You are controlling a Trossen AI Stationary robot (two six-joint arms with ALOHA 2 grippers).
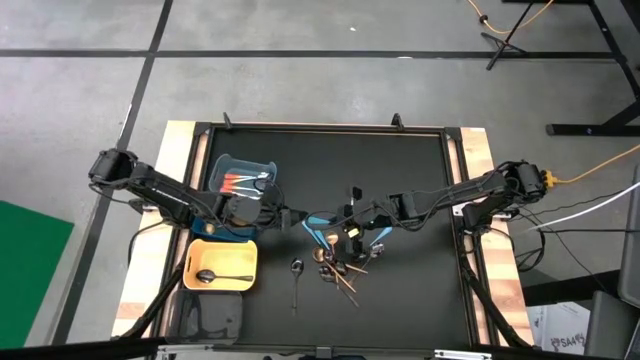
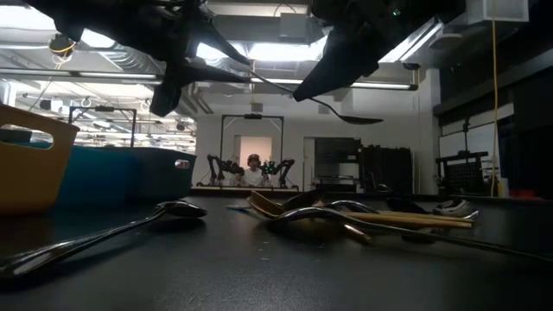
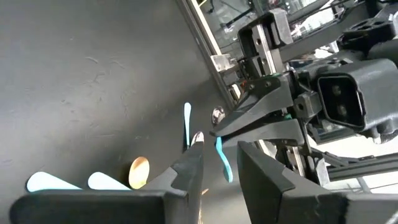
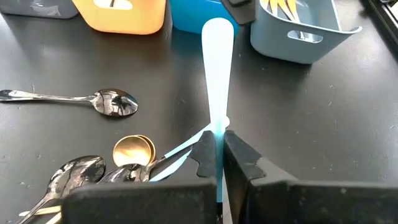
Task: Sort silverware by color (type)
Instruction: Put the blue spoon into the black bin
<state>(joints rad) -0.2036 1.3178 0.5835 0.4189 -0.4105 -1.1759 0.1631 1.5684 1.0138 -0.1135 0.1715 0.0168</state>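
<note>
Near the front edge of the black worktop (image 1: 420, 180), a yellow bin (image 1: 222, 266) holds one black spoon (image 1: 222, 276). Beside that bin, a dark spoon (image 1: 297, 278) lies alone. Just past it sits a pile of silverware (image 1: 340, 265) with gold, black and light blue pieces. Above the pile, the right claw (image 4: 217, 151) is clamped shut on a light blue utensil (image 4: 217, 68), lifted off the worktop. The left claw (image 3: 217, 163) hangs beside the yellow bin, fingers parted and empty, facing the right claw. Beyond the yellow bin, a blue bin (image 1: 246, 170) holds orange-handled silverware (image 1: 243, 183).
</note>
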